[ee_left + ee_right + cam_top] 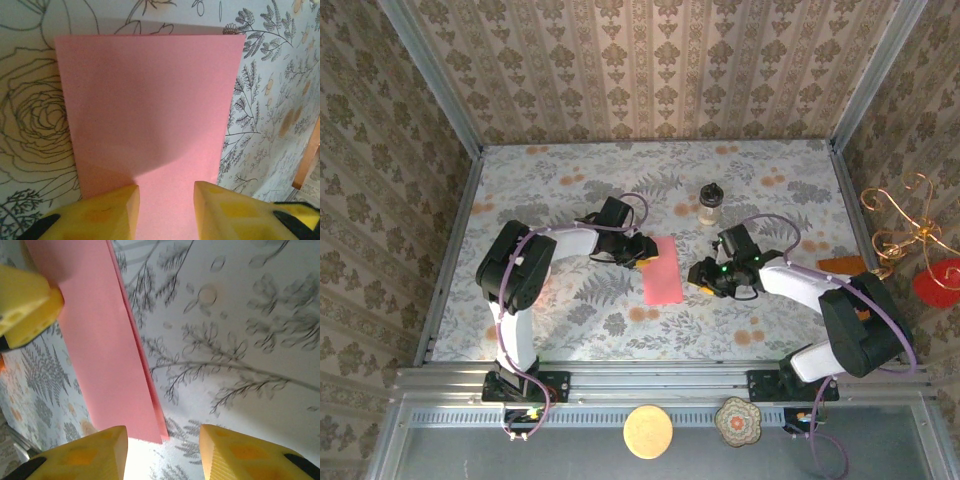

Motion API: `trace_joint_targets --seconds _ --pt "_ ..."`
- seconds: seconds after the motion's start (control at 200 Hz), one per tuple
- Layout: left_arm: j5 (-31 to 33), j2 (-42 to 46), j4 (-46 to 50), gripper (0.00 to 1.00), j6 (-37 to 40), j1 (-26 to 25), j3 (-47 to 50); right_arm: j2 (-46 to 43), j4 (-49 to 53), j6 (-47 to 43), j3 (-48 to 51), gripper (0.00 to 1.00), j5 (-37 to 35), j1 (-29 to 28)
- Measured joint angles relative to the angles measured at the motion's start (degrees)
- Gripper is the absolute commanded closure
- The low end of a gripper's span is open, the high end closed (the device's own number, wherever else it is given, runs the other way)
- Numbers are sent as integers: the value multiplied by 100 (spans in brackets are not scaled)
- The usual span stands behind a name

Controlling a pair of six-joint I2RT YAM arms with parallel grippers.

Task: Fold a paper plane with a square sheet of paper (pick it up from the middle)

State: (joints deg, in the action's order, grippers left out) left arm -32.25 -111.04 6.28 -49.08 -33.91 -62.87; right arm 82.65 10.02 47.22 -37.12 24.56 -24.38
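So the pink sheet of paper [661, 270] lies flat on the floral tabletop [570, 320], right in the middle between the 2 arms. It's a long narrow rectangle here, not a square. In the top view its long axis runs from the near side to the far side, with the far end leaning a touch to the left. No pointy end, both short ends are square-cut.

From the right wrist camera you can see 2 layers [150, 395] along the long edge that faces the right arm, slightly offset from each other.

Left jaws sit at the sheet's far-left part, with the yellow fingers [112, 210] apart and pink paper showing flat in the gap, nothing pinched. Right jaws hang just off the sheet's right edge, near its near end. Their fingers [235, 450] are also apart over bare tabletop, gripping nothing.

A small dark-lidded jar [710, 205] stands upright further back, clear of the paper.
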Motion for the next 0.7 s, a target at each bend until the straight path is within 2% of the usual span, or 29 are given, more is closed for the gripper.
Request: trace_joint_targets --seconds 0.22,0.695 --pt "44 39 -120 64 -195 0 76 179 -295 367 122 64 164 -348" --pt "48 42 -162 63 -245 0 98 481 -474 507 122 66 162 -531"
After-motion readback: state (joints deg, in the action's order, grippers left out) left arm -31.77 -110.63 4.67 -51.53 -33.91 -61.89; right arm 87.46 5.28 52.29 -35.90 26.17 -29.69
